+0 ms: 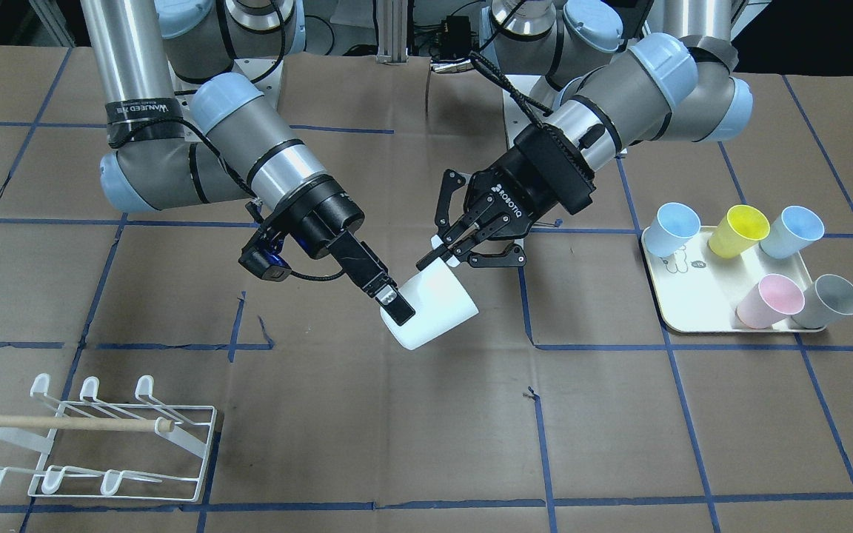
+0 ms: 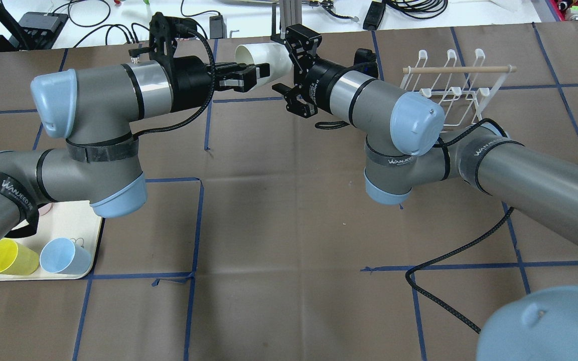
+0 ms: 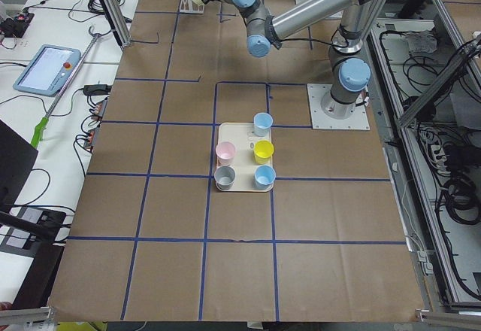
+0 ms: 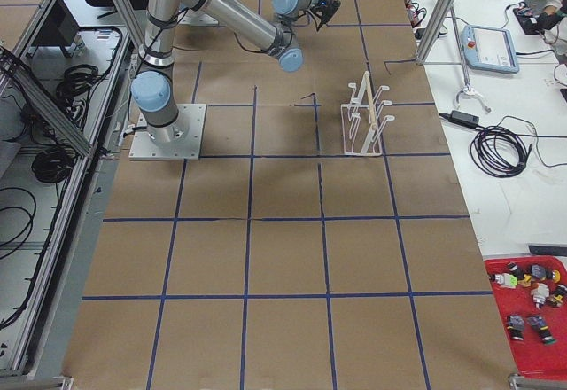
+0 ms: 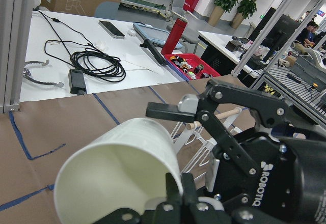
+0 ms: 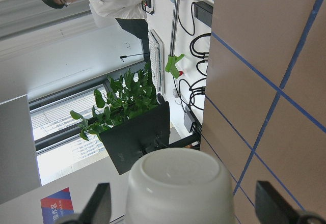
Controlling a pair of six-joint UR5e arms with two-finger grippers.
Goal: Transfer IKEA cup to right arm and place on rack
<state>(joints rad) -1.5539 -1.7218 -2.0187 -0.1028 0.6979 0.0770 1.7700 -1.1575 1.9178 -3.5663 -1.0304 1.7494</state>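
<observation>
The white IKEA cup (image 1: 441, 303) hangs on its side above the table's middle. My left gripper (image 1: 437, 255) is shut on its rim; the cup's open mouth faces the left wrist camera (image 5: 122, 168). My right gripper (image 1: 397, 307) is open, its jaws spread wide around the cup's base without touching it. The right wrist view shows the base (image 6: 178, 188) centred between the spread fingers (image 6: 102, 203). In the overhead view the cup (image 2: 269, 57) sits between the left gripper (image 2: 254, 75) and the right gripper (image 2: 286, 62). The white wire rack (image 1: 123, 437) with its wooden rod stands empty on my right.
A cream tray (image 1: 682, 296) on my left holds several coloured cups, among them a yellow cup (image 1: 739, 231) and a pink cup (image 1: 771, 301). The rack also shows in the overhead view (image 2: 449, 90). Brown paper with blue tape lines covers the table (image 1: 397, 444).
</observation>
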